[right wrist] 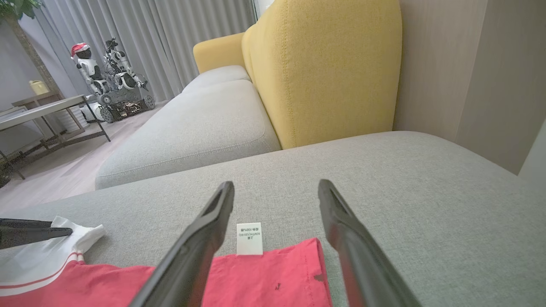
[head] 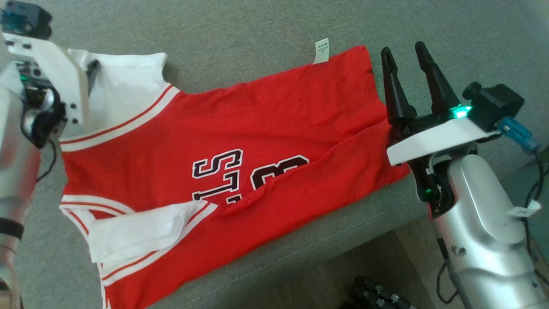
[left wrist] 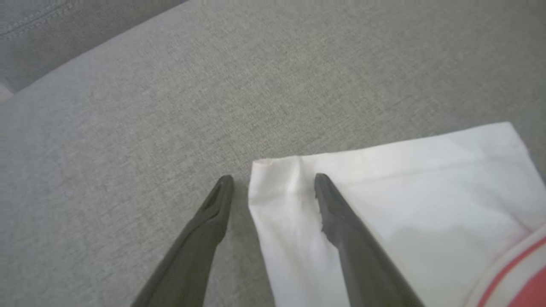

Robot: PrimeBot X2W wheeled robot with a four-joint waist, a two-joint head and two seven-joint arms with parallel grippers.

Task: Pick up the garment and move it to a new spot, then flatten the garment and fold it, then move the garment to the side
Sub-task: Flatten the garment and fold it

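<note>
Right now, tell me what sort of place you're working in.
Probably a living room: a grey sofa seat with a yellow backrest, long curtains and a table on a wooden floor.

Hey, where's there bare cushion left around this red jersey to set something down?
The widest bare grey cushion lies beyond the jersey, from the white sleeve across to the care label. More lies past the right gripper. Crowded: the front lip, which the jersey reaches.
</note>
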